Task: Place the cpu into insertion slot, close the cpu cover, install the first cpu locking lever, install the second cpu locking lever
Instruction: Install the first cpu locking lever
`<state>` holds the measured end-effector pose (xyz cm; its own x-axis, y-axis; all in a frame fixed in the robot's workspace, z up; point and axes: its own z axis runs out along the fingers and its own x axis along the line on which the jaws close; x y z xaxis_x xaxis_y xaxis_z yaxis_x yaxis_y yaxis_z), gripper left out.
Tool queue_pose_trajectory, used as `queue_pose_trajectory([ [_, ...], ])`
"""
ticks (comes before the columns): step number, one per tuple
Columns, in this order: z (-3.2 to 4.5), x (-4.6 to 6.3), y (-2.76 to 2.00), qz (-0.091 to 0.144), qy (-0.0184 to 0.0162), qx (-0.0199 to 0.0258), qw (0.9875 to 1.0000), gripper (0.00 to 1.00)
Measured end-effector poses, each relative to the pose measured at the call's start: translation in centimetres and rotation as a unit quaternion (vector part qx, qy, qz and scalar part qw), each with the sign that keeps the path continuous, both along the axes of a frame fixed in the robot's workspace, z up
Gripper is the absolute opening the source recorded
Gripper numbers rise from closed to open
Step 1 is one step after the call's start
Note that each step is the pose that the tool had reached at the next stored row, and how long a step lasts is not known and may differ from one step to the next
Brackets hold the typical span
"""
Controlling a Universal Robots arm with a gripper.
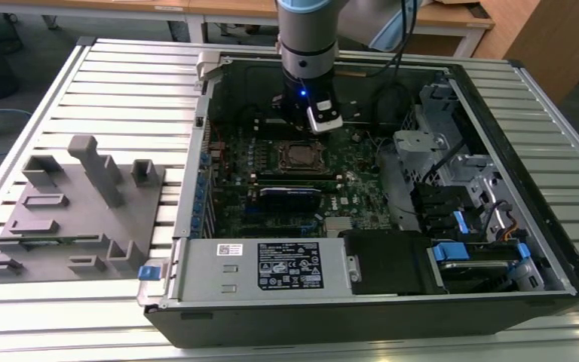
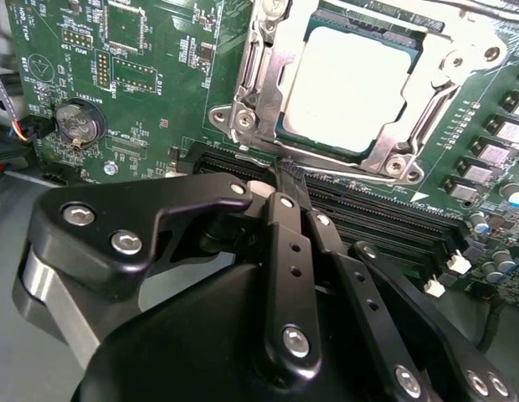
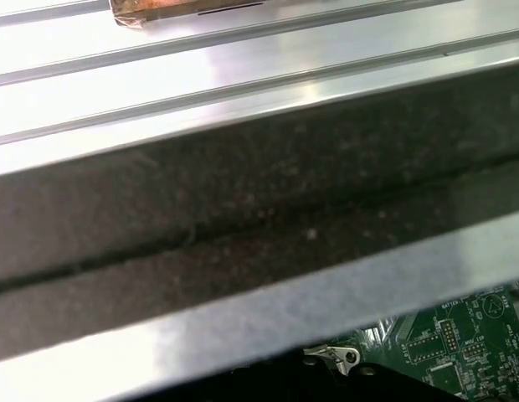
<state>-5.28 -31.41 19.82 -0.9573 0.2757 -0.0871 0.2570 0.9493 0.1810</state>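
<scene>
arm (image 1: 307, 53) over open computer case (image 1: 370, 302)

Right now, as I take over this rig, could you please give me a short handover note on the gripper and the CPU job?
Gripper: shut, holding nothing, hovering over the motherboard beside the socket.
The cpu: already seated in the socket inside the computer case.
The cpu cover: down around the chip, its window framing the silver top.
Done: cpu placed, cover closed.
Left: I cannot tell whether either locking lever is latched, so check both.
</scene>
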Motion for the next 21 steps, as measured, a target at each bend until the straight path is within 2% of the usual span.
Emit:
queue_pose_trajectory([
  [11,-0.09,-0.32,-0.02,0.0,-0.0138,0.0,0.9999,0.1],
  [18,-0.18,-0.56,-0.1,0.0,-0.0205,-0.0001,0.9998,0.1],
  [21,-0.19,-0.56,-0.1,0.0,-0.0217,0.0,0.9998,0.1],
])
